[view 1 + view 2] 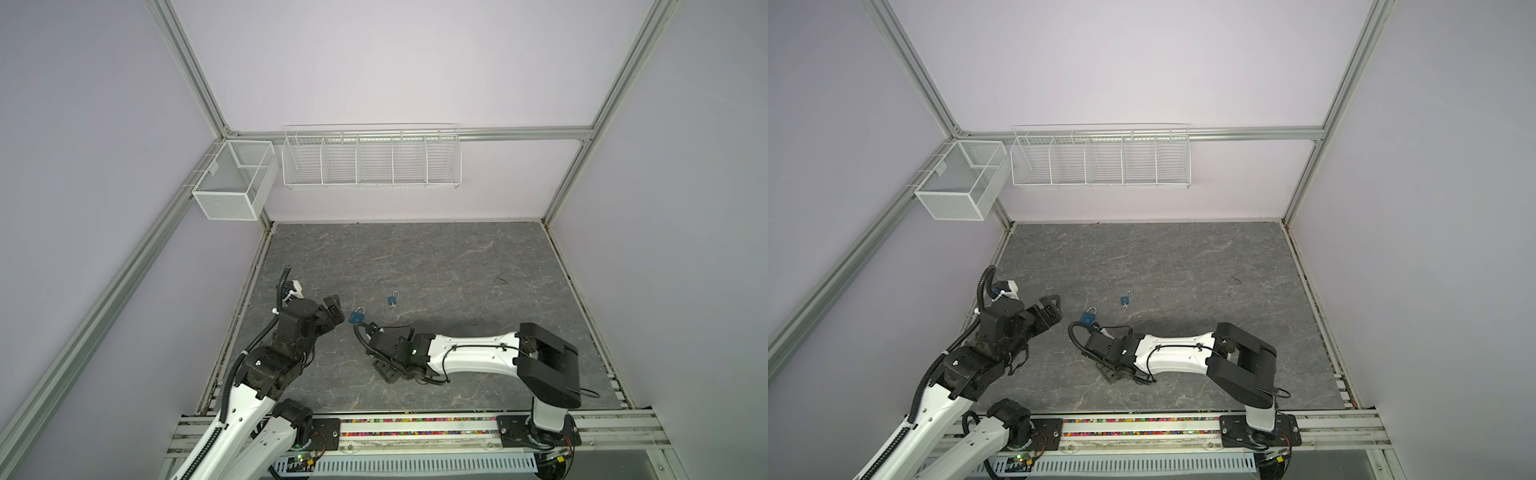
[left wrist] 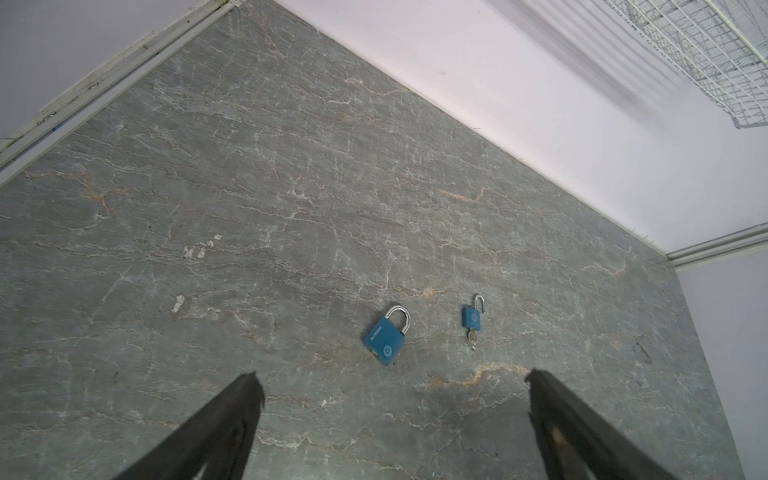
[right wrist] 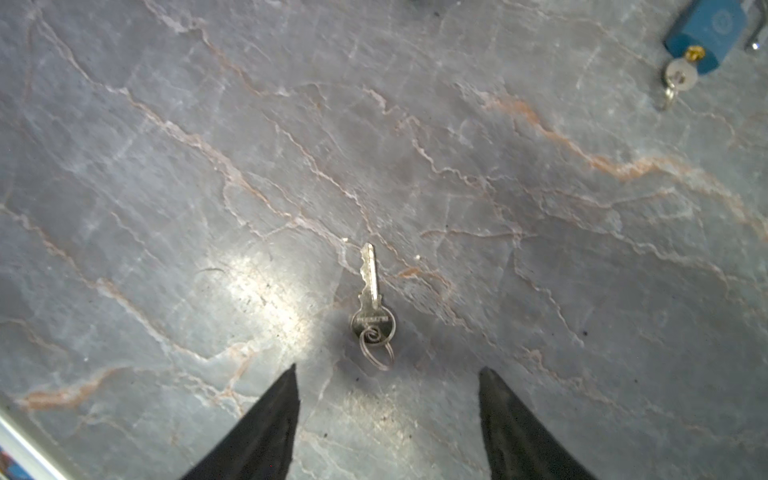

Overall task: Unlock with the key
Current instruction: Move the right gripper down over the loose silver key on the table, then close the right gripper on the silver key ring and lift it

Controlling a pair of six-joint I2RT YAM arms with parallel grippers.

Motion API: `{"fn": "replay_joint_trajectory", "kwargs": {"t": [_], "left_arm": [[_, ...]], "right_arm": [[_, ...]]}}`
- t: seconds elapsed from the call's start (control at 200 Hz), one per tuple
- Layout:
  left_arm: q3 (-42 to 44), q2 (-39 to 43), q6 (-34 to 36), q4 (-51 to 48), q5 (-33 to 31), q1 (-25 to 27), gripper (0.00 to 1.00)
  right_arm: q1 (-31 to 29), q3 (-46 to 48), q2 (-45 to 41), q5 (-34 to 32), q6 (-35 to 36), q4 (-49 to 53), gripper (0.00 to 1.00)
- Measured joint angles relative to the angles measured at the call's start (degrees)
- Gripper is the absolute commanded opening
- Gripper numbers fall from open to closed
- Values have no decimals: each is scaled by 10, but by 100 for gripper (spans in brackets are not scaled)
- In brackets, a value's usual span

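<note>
1. Two blue padlocks on the table [image 1: 457, 266]; large padlock [image 1: 357, 318] with shackle closed; small padlock [image 1: 392, 300] at 2 o'clock of it, shackle swung free.
2. Loose key [image 3: 371, 299] flat, just ahead of the right gripper [image 3: 388, 369]; jaws apart, gripping nothing.
3. Left gripper [image 2: 392, 386] spread wide, empty, at 9 o'clock of the large padlock.

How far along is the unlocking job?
Done: the small padlock is open, with its own key in it. In hand: nothing gripped; the open right hand points at the loose key. To do: pick it up and unlock the big padlock, shackle shut, ahead of the open left hand.
</note>
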State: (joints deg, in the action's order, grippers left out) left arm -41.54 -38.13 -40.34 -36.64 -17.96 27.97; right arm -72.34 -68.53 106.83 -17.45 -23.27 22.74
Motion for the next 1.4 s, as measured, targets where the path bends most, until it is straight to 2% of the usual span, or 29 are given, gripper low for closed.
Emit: {"fn": "replay_joint_trajectory", "kwargs": {"t": [0.075,0.345,0.44,0.81,1.399], "left_arm": [[0,2,-2,-1,1,0,99],[7,2,-12,0,14,0,99],[7,1,-12,0,15,0,99],[13,-9,-12,8,30,0,99],[13,-24,-12,26,50,0,99]], "right_arm": [[5,-2,10,10,10,-4,49],[19,-3,26,27,17,-11,41],[19,-3,28,29,17,-12,35],[26,-3,30,37,20,-17,22],[33,10,25,38,18,-28,8]]}}
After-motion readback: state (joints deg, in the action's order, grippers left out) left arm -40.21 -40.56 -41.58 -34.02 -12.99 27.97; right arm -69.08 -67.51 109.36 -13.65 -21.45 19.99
